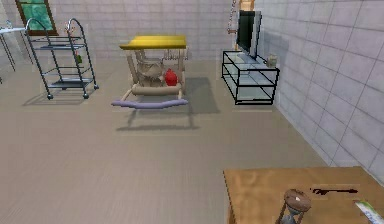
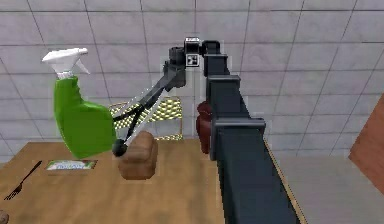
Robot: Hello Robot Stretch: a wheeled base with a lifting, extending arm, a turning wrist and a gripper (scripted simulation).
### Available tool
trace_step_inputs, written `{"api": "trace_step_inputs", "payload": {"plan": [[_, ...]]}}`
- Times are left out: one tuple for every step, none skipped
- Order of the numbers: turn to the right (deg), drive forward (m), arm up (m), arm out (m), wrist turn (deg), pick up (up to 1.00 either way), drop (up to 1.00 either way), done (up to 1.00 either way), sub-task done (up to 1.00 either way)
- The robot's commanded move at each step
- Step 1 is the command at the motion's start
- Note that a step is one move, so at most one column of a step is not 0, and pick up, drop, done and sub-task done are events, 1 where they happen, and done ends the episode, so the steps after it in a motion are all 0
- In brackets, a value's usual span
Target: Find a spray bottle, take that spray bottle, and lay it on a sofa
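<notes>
A green spray bottle (image 2: 76, 118) with a white trigger head hangs tilted above the wooden table (image 2: 170, 195) at the arm side view's left. The gripper (image 2: 122, 132) reaches down and left from the dark arm bar (image 2: 232, 140), and its fingers end at the bottle's right side. The gripper holds the spray bottle, which is clear of the tabletop.
On the table lie a brown loaf (image 2: 138, 157), a dark red vase (image 2: 204, 125), a yellow mesh item (image 2: 155, 113), a fork (image 2: 22, 180) and a small card (image 2: 70, 165). Ahead stand a wire cart (image 1: 64, 55), a yellow-topped wooden frame (image 1: 154, 68) and a TV stand (image 1: 249, 76); the floor between is bare.
</notes>
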Motion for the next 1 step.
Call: {"api": "trace_step_inputs", "payload": {"plan": [[0.0,0.00,0.00,-0.40,0.0,0.00,0.00,0.00,0.00]]}}
